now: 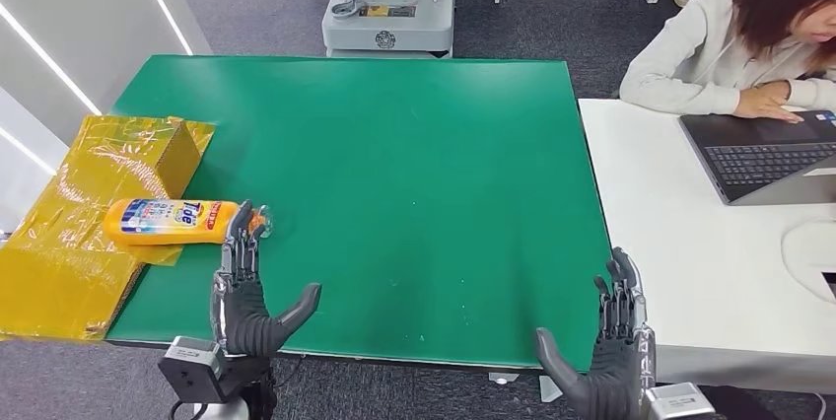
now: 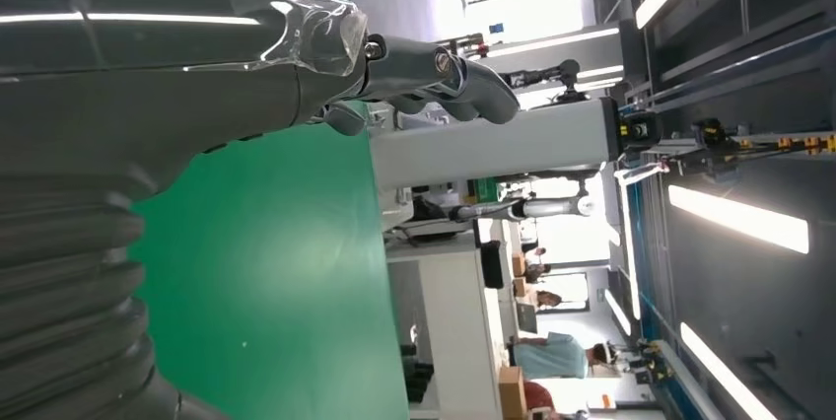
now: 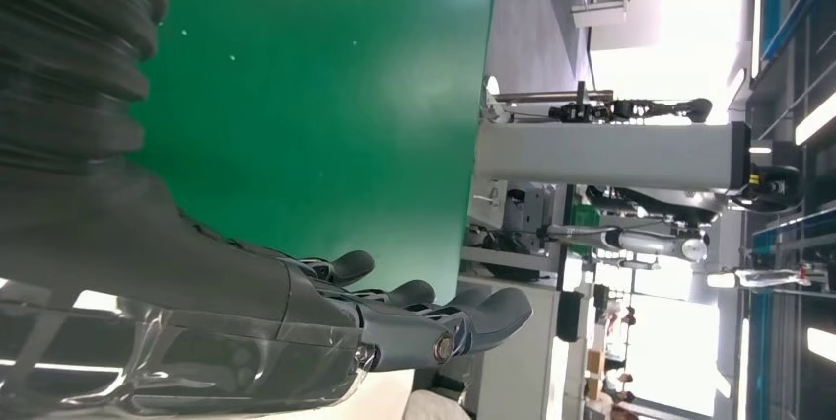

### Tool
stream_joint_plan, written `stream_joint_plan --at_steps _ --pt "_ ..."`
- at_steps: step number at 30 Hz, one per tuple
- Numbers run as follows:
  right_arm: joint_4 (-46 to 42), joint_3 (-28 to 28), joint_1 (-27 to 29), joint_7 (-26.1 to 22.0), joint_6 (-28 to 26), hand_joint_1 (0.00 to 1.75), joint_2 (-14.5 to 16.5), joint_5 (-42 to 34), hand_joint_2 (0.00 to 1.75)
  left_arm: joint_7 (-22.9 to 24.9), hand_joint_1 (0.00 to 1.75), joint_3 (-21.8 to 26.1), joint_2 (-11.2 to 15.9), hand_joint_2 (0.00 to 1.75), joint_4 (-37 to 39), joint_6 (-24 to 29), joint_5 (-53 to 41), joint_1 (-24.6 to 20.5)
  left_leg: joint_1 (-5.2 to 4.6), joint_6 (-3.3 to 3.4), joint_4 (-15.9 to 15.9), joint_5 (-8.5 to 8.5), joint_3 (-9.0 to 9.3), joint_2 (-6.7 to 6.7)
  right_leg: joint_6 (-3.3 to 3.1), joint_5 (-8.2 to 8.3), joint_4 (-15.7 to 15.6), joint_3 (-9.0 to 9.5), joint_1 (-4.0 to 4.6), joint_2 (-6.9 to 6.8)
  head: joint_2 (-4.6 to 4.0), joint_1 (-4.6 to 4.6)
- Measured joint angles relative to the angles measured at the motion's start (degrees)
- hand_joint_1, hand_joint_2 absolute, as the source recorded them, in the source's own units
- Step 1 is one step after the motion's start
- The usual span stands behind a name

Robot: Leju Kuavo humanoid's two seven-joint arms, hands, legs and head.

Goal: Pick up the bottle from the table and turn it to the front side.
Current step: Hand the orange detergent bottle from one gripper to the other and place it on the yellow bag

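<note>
The left hand (image 1: 242, 287) lay with its fingers apart and its thumb spread to the side, clamped on nothing, its fingertips reaching up to the cap end of the yellow detergent bottle (image 1: 173, 221); you could not tell from the head view whether they touched it. The right hand (image 1: 613, 341) was likewise spread and empty, well apart from the bottle at the opposite near corner of the green table (image 1: 394, 164).

The bottle lay on its side at the table's left edge, its printed label facing up, its cap (image 1: 258, 220) pointing toward the table's middle and its base end resting on the yellow-wrapped cardboard box (image 1: 89, 213) just beside it. Beyond the far side of the table from the bottle, a person (image 1: 730, 35) sat at a laptop (image 1: 764, 149) on the white desk (image 1: 690, 272).

As to progress, you should read this scene two ways: a bottle lying label-up with an empty hand at its cap fits a reach about to close, and fits equally a bottle turned to its front and set down, with the hand just released. The pictures did not settle which.
</note>
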Motion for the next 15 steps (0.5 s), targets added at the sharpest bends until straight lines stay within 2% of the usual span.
stream_joint_plan --at_steps 8,15 --pt "-0.6 0.7 0.0 1.3 2.4 0.0 -0.1 0.5 1.75 4.1 0.0 -0.6 1.4 1.75 -0.2 -4.3 -1.6 -0.1 0.0 0.0 0.0 0.0 0.0 0.0 0.0 0.0 0.0 0.0 0.0 0.0 0.0 -0.01" --pt "-0.6 0.3 -0.3 1.1 5.2 0.0 -0.7 1.0 1.75 6.6 0.0 -0.6 1.5 1.75 -0.4 -6.6 -3.5 -0.2 -0.01 0.0 0.0 0.0 0.0 0.0 0.0 0.0 0.0 0.0 0.0 0.0 0.0 0.01"
